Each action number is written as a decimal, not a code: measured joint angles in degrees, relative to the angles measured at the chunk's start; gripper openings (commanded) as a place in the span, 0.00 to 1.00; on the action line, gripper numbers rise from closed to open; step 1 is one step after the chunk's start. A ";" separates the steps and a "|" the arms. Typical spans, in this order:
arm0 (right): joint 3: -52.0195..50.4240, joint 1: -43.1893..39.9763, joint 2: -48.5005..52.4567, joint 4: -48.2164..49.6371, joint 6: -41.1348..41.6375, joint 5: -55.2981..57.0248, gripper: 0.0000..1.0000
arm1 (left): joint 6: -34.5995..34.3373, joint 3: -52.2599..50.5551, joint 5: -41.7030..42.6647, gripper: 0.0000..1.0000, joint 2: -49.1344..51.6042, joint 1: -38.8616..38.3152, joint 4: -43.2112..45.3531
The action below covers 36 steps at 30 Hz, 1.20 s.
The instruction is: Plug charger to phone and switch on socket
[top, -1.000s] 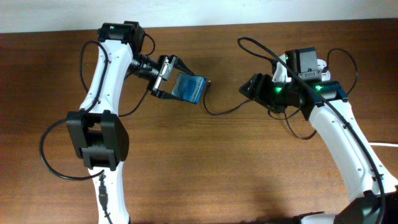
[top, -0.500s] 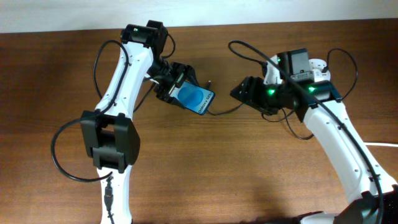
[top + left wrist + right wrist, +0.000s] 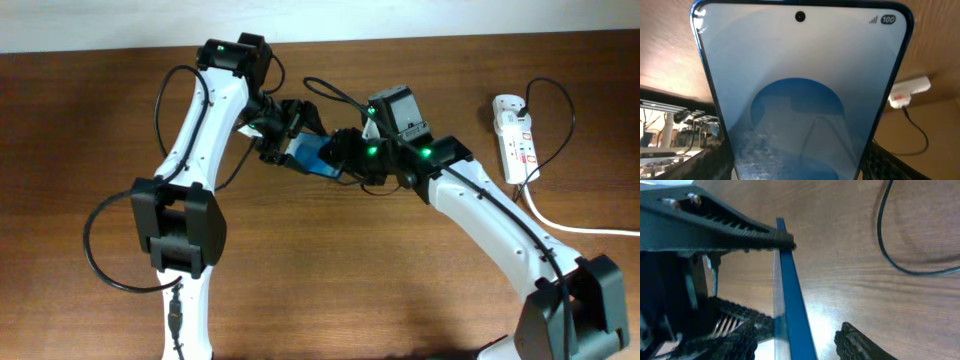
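Above mid bench (image 3: 350, 285), left gripper (image 3: 292, 138) jaws pinch phone (image 3: 800, 100) lifted, port end presented to right gripper (image 3: 345, 155) just beside; its jaws unclear. Charger (image 3: 879, 230) tip hidden. Socket (image 3: 514, 140) far right, untouched.

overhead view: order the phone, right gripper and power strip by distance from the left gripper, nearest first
1. phone, clamped in the left gripper itself.
2. right gripper, just to the right of the phone.
3. power strip, far over on the right.
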 measured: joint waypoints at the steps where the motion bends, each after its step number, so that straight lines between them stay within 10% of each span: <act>1: 0.00 0.09 0.44 0.20 0.15 0.37 0.44 | 0.00 0.00 0.50 0.00 0.00 0.00 0.04; 11: 0.42 1.57 1.14 2.38 1.18 2.14 0.09 | -0.20 0.00 1.42 0.00 0.00 -0.22 0.20; 19: 0.28 0.90 1.16 -2.03 -0.57 1.90 0.04 | 2.14 0.11 2.03 0.68 -0.02 -0.26 0.11; 27: 0.20 -8.70 -10.25 -10.69 -7.23 2.71 0.04 | 26.05 0.17 5.73 1.00 -0.07 -0.26 9.68; 31: 0.31 -12.66 -16.39 0.55 6.45 4.22 0.04 | 39.65 0.48 26.25 1.00 -0.11 0.96 27.36; 36: 0.15 -8.37 -11.50 9.81 30.69 13.33 0.04 | 41.55 0.48 35.15 0.98 -0.11 6.16 28.96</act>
